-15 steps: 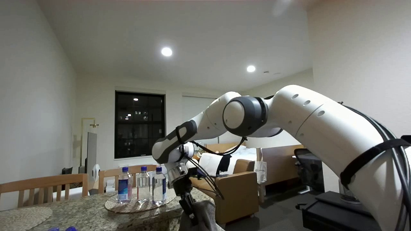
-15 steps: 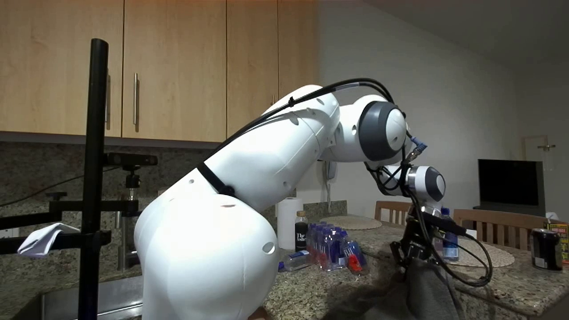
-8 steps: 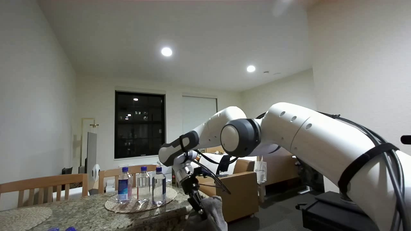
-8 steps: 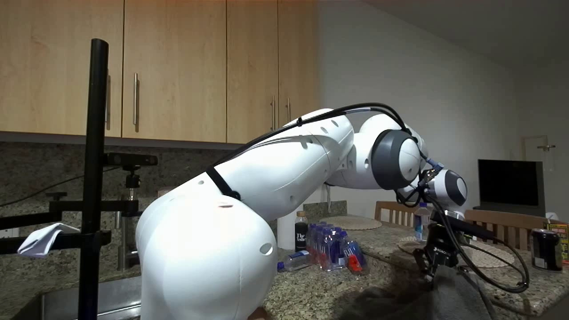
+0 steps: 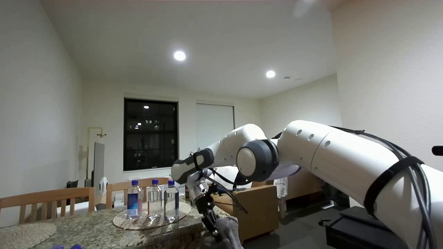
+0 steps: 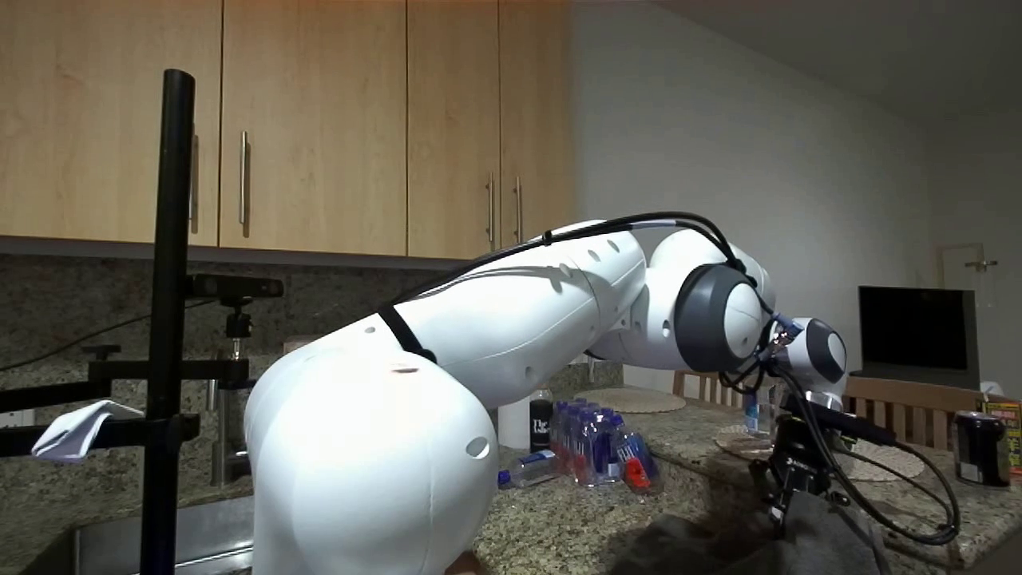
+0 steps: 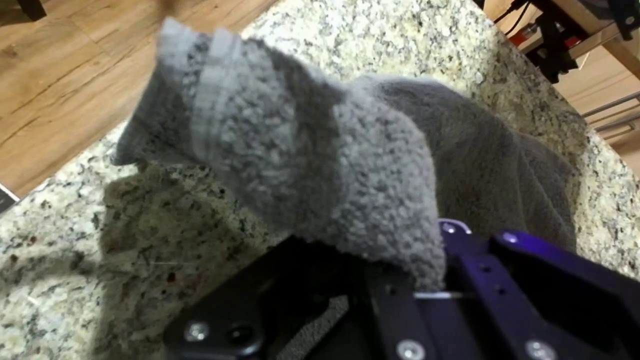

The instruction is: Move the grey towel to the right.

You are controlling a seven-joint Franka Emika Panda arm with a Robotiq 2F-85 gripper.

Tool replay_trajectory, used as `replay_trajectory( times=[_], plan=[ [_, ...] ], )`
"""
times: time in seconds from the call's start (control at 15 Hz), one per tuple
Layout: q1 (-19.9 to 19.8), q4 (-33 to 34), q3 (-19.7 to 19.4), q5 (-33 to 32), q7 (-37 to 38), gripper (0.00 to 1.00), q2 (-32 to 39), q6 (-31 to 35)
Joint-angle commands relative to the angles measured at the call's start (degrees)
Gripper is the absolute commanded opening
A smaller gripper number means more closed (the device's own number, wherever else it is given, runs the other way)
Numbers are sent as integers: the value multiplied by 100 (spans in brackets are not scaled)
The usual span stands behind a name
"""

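Observation:
The grey towel (image 7: pixel 390 185) is bunched and folded in the wrist view. One part rises in my jaws and the rest lies over the speckled counter (image 7: pixel 410 40). My gripper (image 7: pixel 420 260) is opening on the towel, its fingers partly covered by the cloth. In an exterior view the gripper (image 5: pixel 215 233) points down at the counter's near end, with the towel (image 5: pixel 229 230) draped beside the fingers. In an exterior view the gripper (image 6: pixel 786 515) is at the towel (image 6: pixel 826 539) at the lower right. The towel's lower part is cut off by the frame in both exterior views.
Several water bottles (image 6: pixel 591 447) stand on the counter, with one lying bottle (image 6: pixel 531 469) near them. Three bottles (image 5: pixel 154 200) stand on a round mat (image 5: pixel 121 223). A black can (image 6: pixel 980 451) stands at the right. Wooden floor (image 7: pixel 65 75) shows past the counter edge.
The arm has lowered. The gripper has moved right in both exterior views and down in one, and the towel has moved with it. The last half second shows only a small downward shift.

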Motion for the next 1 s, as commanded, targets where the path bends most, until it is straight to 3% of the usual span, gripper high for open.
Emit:
replay_trajectory(
  times=[0.0, 0.47, 0.6, 0.93],
  plan=[
    [-76, 322, 43, 156, 111, 51, 27, 343],
    [-89, 566, 43, 166, 214, 95, -7, 1111],
    [-99, 571, 42, 165, 202, 100, -41, 1245],
    [-159, 574, 55, 193, 194, 100, -150, 1452]
  ],
)
